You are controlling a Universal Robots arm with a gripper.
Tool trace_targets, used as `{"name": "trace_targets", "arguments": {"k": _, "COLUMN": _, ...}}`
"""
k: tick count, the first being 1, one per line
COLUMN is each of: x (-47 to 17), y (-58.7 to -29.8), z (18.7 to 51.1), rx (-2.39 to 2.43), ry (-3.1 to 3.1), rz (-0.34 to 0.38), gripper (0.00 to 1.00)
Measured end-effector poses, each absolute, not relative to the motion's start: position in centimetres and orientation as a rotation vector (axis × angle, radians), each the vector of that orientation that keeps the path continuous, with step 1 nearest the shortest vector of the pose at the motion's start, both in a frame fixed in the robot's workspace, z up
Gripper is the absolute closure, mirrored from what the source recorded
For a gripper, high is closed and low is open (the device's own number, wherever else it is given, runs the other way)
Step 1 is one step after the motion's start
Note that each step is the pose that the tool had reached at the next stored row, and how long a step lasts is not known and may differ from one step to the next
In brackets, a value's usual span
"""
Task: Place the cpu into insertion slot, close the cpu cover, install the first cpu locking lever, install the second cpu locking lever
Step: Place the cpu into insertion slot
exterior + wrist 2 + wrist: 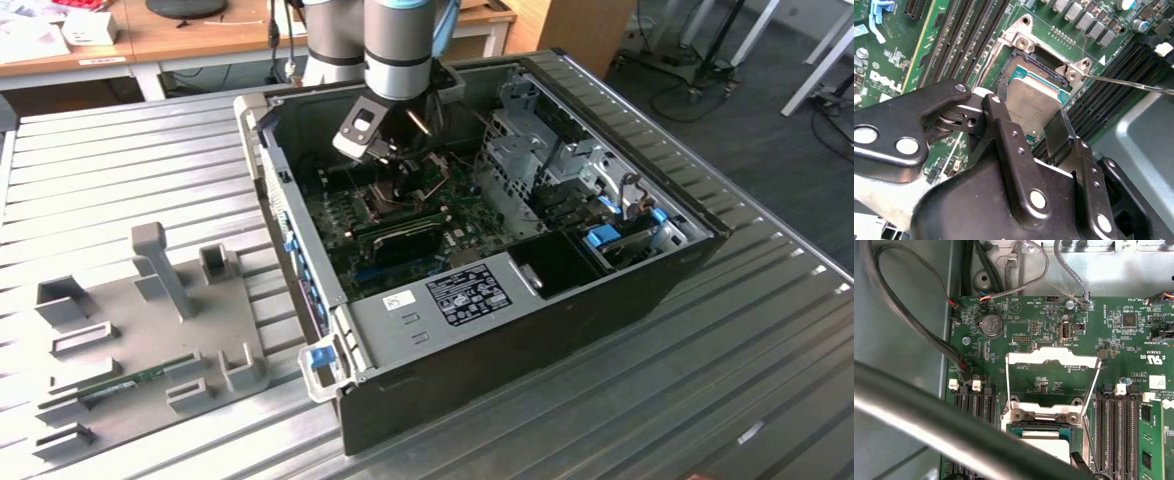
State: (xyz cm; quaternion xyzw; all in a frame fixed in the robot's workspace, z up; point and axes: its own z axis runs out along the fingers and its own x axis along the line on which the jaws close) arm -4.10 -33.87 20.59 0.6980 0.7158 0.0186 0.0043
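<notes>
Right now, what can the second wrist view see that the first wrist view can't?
The second wrist view adds the black metal gripper, close over the small flat grey-topped square cpu. The first wrist view adds the raised window frame of the thin silver cpu cover and a round silver coin battery. Both wrist views share the cpu, the dark silver-rimmed insertion slot and the green circuit board.

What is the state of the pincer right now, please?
Pincer: closed on the cpu, holding it at the insertion slot; the cpu cover is open.
</notes>
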Motion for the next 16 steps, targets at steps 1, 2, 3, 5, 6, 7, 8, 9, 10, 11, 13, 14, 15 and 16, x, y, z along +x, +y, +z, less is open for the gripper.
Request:
{"name": "trace_targets", "arguments": {"k": 1, "x": -4.11, "y": -33.91, "z": 20.53, "rx": 2.187, "ry": 2.243, "rz": 0.058, "gripper": 0.46}}
{"name": "trace_targets", "arguments": {"k": 2, "x": -4.11, "y": -33.96, "z": 20.47, "rx": 2.187, "ry": 2.243, "rz": 0.058, "gripper": 0.46}}
{"name": "trace_targets", "arguments": {"k": 3, "x": -4.11, "y": -33.99, "z": 20.41, "rx": 2.187, "ry": 2.243, "rz": 0.058, "gripper": 0.46}}
{"name": "trace_targets", "arguments": {"k": 5, "x": -4.11, "y": -34.07, "z": 20.35, "rx": 2.187, "ry": 2.243, "rz": 0.058, "gripper": 0.46}}
{"name": "trace_targets", "arguments": {"k": 6, "x": -4.11, "y": -34.09, "z": 20.32, "rx": 2.187, "ry": 2.243, "rz": 0.058, "gripper": 0.46}}
{"name": "trace_targets", "arguments": {"k": 7, "x": -4.11, "y": -34.12, "z": 20.28, "rx": 2.187, "ry": 2.242, "rz": 0.058, "gripper": 0.46}}
{"name": "trace_targets", "arguments": {"k": 8, "x": -4.11, "y": -34.13, "z": 20.23, "rx": 2.187, "ry": 2.243, "rz": 0.058, "gripper": 0.46}}
{"name": "trace_targets", "arguments": {"k": 9, "x": -4.11, "y": -34.15, "z": 20.16, "rx": 2.187, "ry": 2.243, "rz": 0.058, "gripper": 0.46}}
{"name": "trace_targets", "arguments": {"k": 10, "x": -4.11, "y": -34.16, "z": 20.09, "rx": 2.187, "ry": 2.243, "rz": 0.058, "gripper": 0.46}}
{"name": "trace_targets", "arguments": {"k": 11, "x": -4.12, "y": -34.16, "z": 20.03, "rx": 2.187, "ry": 2.242, "rz": 0.058, "gripper": 0.46}}
{"name": "trace_targets", "arguments": {"k": 13, "x": -4.20, "y": -34.16, "z": 19.94, "rx": 2.187, "ry": 2.243, "rz": 0.058, "gripper": 0.46}}
{"name": "trace_targets", "arguments": {"k": 14, "x": -4.25, "y": -34.16, "z": 19.85, "rx": 2.187, "ry": 2.243, "rz": 0.058, "gripper": 0.46}}
{"name": "trace_targets", "arguments": {"k": 15, "x": -4.31, "y": -34.16, "z": 19.76, "rx": 2.187, "ry": 2.242, "rz": 0.058, "gripper": 0.46}}
{"name": "trace_targets", "arguments": {"k": 16, "x": -4.35, "y": -34.16, "z": 19.68, "rx": 2.187, "ry": 2.242, "rz": 0.057, "gripper": 0.46}}
